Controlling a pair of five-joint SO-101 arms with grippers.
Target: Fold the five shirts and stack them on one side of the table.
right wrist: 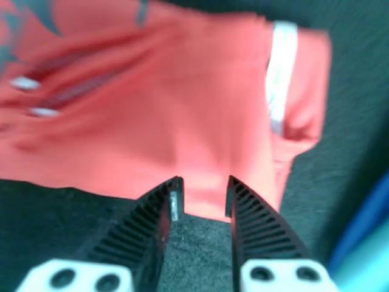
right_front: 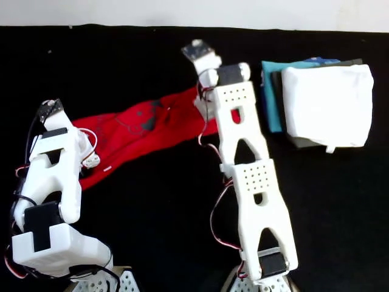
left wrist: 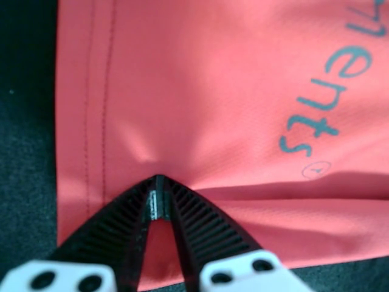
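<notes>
Black cloth covers the table [right_front: 152, 231] in the high view. A red shirt [right_front: 140, 131] lies on it as a long, rumpled band, running from the left arm [right_front: 58, 164] up to the right arm [right_front: 243, 134] in the middle. At the far right corner sits a stack of folded shirts, a white shirt [right_front: 328, 106] on top, with a teal shirt [right_front: 271, 97] and darker ones showing beneath.

From the left wrist view, the left gripper [left wrist: 159, 194] has its fingertips pressed together on a pinched fold of the red shirt, near the stitched hem.

From the right wrist view, the right gripper [right wrist: 200, 194] is spread apart, its tips at the shirt's edge over the black table.
</notes>
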